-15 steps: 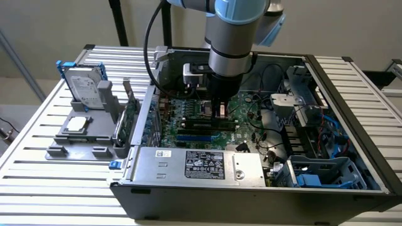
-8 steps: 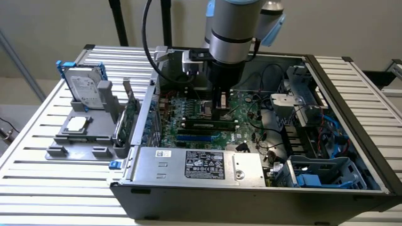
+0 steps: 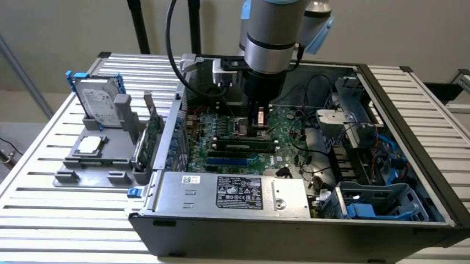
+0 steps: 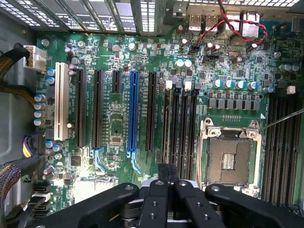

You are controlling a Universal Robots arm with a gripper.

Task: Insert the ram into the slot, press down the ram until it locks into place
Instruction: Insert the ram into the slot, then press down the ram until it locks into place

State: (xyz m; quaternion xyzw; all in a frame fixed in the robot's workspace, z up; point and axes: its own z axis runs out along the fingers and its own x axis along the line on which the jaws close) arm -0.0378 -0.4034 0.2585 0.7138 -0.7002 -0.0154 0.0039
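Gripper [image 3: 258,119] is held low over the motherboard [image 4: 111,102]; its opening cannot be told. The ram [image 3: 242,146] is seen at its 7 o'clock, apparently stood in the slot [image 4: 167,126]. Pressing is judged in hand. Centred, straight-down pressure is called for until it locks.

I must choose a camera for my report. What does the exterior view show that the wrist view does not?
Exterior view adds the arm, the power supply box, the slatted table, and a hard drive on a grey stand. Wrist view adds the white slot and red and black wires. Both share the motherboard, the blue slot, the black slots and the gripper.
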